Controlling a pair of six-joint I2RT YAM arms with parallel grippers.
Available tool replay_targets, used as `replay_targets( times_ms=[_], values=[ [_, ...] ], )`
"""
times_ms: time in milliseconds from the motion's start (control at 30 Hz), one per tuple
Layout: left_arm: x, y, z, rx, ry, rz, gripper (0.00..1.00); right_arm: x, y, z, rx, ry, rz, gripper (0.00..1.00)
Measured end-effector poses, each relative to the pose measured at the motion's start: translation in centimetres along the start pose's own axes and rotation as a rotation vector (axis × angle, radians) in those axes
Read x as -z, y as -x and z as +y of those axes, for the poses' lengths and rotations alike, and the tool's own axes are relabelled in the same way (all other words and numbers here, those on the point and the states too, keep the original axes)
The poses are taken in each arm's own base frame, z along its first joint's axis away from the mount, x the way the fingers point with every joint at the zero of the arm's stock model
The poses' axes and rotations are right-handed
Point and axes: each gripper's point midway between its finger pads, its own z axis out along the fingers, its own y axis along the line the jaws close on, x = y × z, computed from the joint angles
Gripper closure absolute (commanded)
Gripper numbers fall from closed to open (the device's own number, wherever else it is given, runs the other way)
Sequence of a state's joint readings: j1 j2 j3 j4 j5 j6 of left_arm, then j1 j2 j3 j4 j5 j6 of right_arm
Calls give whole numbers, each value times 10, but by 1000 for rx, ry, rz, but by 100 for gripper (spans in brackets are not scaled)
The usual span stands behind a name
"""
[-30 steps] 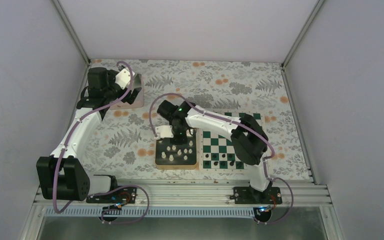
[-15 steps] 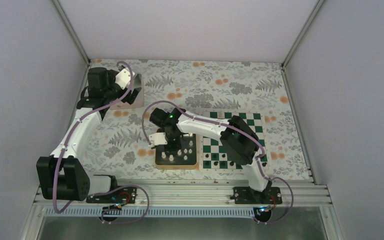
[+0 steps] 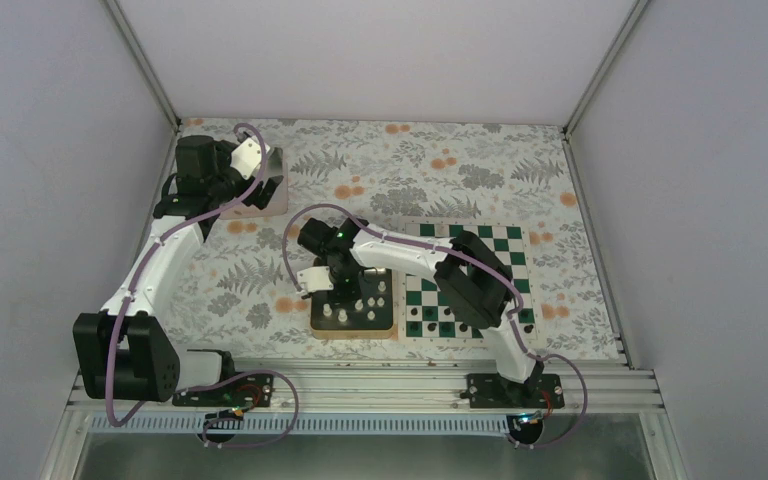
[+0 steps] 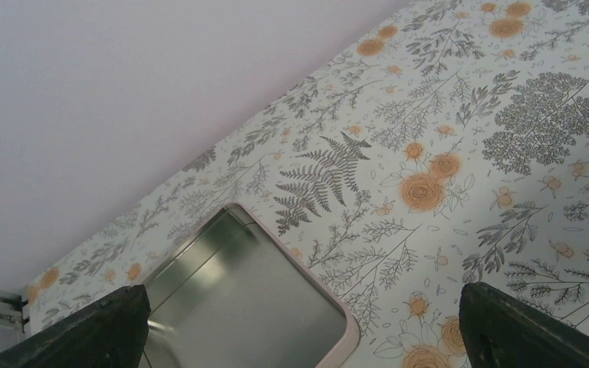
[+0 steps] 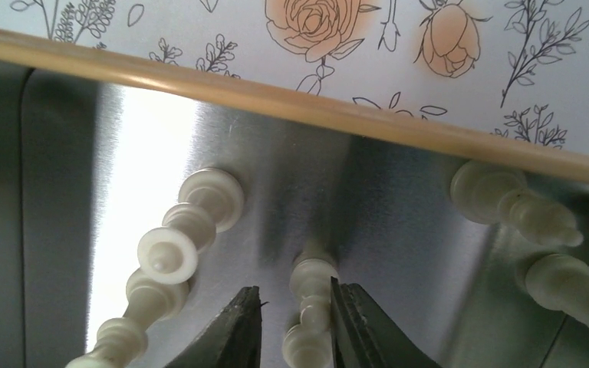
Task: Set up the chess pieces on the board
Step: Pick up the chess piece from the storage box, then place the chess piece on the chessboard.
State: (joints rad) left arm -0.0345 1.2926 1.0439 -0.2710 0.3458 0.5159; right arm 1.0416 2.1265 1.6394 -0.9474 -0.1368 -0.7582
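Operator: When the right gripper (image 5: 295, 290) is inspected, what is its condition?
Technician: Fingers parted, straddling one white chess piece (image 5: 312, 280) standing in the tray (image 5: 276, 96), just left of the board (image 3: 505, 262). A slim gap remains on one side. Wide apart over the metal tin (image 4: 238, 299), the left gripper (image 4: 304, 307) holds nothing.

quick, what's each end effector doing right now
Left end effector: open, empty.
Right end effector: astride a white chess piece; grip cannot be told.

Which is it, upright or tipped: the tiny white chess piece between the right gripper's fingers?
Upright: the white chess piece stands base-down on the gold-rimmed tray.
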Motion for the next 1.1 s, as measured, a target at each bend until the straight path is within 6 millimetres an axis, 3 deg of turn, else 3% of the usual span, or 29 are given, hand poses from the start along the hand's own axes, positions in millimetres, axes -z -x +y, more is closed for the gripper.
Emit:
replay_targets(
  times_ms=[100, 267, 467, 567, 733, 867, 933, 1033, 1100],
  values=[
    [0, -1, 0, 1, -1, 2, 0, -1, 0, -2, 3, -8, 1, 87],
    [0, -1, -1, 1, -1, 2, 0, -1, 2, -3, 6, -14, -4, 95],
    [0, -1, -1, 1, -1, 2, 0, 9, 3, -5, 3, -29, -17, 96],
    [0, -1, -1, 1, -1, 2, 0, 29, 0, -11, -11, -54, -38, 96],
    [0, -1, -1, 1, -1, 2, 0, 97, -17, -42, -88, -169, -116, 96],
    [0, -1, 0, 0, -1, 2, 0, 162, -74, -85, -242, -317, -159, 95],
    [0, -1, -1, 1, -1, 2, 0, 185, -116, -104, -341, -379, -157, 95],
    [0, -1, -1, 1, -1, 2, 0, 200, -185, -118, -488, -430, -122, 95],
    [0, -1, -1, 1, -1, 2, 0, 195, -231, -117, -584, -428, -82, 95]
  ],
)
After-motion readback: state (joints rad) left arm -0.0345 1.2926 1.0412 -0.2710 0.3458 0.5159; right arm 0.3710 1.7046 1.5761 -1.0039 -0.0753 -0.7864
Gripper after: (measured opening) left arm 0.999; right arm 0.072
